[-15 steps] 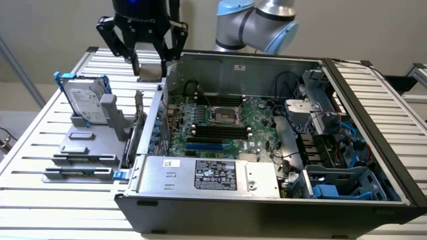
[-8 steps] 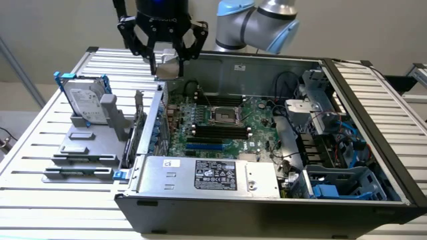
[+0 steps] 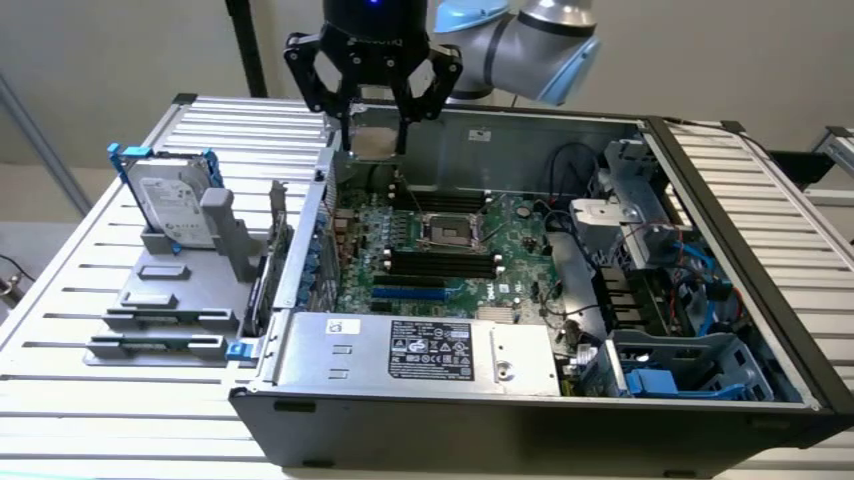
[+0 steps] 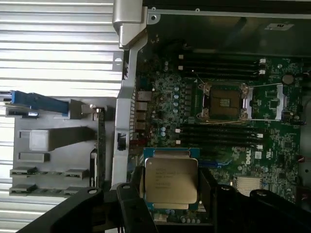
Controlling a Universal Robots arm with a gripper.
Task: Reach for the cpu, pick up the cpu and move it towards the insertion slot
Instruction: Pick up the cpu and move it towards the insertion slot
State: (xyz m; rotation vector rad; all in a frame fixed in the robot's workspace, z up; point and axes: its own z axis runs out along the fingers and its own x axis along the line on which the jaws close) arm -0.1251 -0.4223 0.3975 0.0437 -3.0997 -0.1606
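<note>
My gripper (image 3: 378,125) is shut on the cpu (image 3: 375,141), a small silver square chip held flat between the two dark fingers (image 3: 407,108). It hangs above the left part of the motherboard in the open computer case. In the wrist view the cpu (image 4: 171,180) shows its printed metal top between the fingers (image 4: 130,204). The insertion slot (image 3: 447,232), a silvery frame with a dark centre, lies on the green board, below and to the right of the gripper in the exterior view. In the wrist view the insertion slot (image 4: 224,102) sits apart from the cpu.
Black memory slots (image 3: 441,262) flank the socket. A silver power supply (image 3: 414,350) fills the case's near side, and cables and drive bays (image 3: 641,290) its right. A hard drive (image 3: 174,205) stands in a grey holder (image 3: 160,300) on the slatted table at the exterior view's left.
</note>
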